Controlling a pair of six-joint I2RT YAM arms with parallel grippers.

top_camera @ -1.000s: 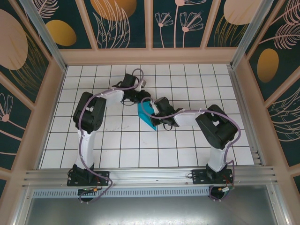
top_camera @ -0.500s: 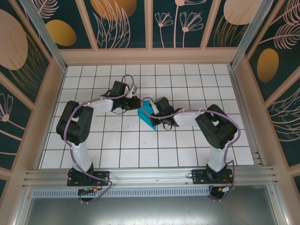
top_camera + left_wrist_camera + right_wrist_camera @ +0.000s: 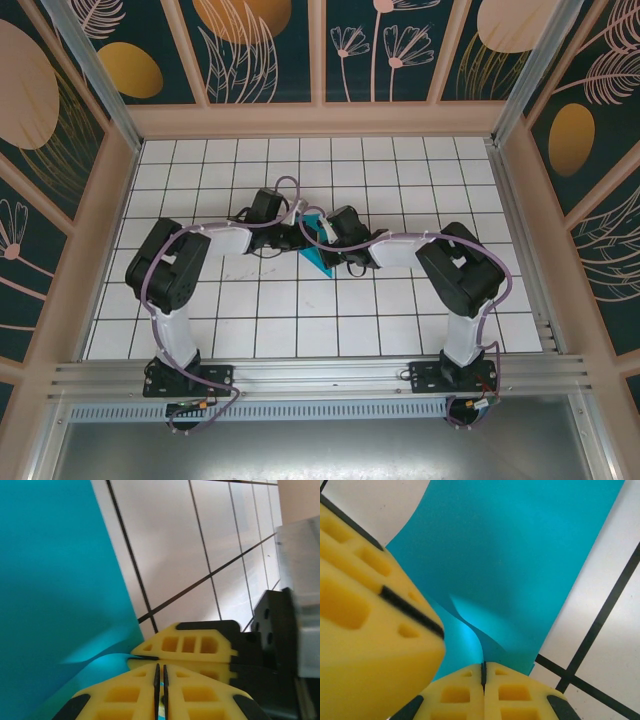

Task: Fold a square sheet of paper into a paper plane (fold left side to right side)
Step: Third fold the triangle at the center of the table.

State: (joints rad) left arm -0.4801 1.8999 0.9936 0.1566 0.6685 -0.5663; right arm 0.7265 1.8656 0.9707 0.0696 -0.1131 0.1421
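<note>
The square sheet of paper [image 3: 318,258] lies mid-table as a narrow cyan-teal folded strip, one layer curling upward [image 3: 470,615]. My right gripper [image 3: 327,234] is shut on the raised edge; in the right wrist view the paper [image 3: 520,555] runs into the closed seam of that gripper [image 3: 483,664]. My left gripper [image 3: 297,238] sits just left of it, almost touching. In the left wrist view this gripper [image 3: 160,666] is shut with a sliver of teal between the pads, the paper [image 3: 50,570] spreads to the left, and the right gripper's yellow fingers [image 3: 190,645] lie right behind.
White tiled floor [image 3: 250,300] with dark grout lines surrounds the paper. Wooden walls [image 3: 320,120] with patterned panels fence in the back and sides. An aluminium rail [image 3: 320,375] holding both arm bases runs along the near edge.
The left arm moved a little toward the front from the paper's back edge, and its gripper closed on the sheet's edge beside the right gripper. The right gripper kept still.
</note>
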